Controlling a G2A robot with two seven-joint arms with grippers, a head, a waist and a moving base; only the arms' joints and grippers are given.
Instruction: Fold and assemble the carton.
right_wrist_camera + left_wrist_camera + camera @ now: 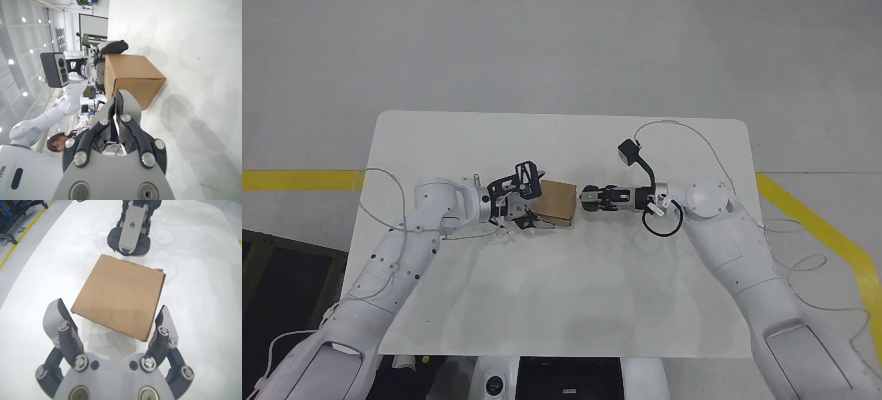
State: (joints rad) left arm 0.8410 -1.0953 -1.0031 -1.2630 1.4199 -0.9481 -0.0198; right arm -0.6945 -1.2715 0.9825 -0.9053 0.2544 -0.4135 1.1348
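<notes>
Apparently final squaring: left gripper (111, 315) jaws spread astride the carton (121, 289), right gripper (115, 98) jaws pressed together; next likely both withdraw.

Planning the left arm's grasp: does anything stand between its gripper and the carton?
Nothing visible does. The carton has its near end between the open fingers of the left gripper, on the table. The right gripper, shut, is at the carton's far side, out of the way.
</notes>
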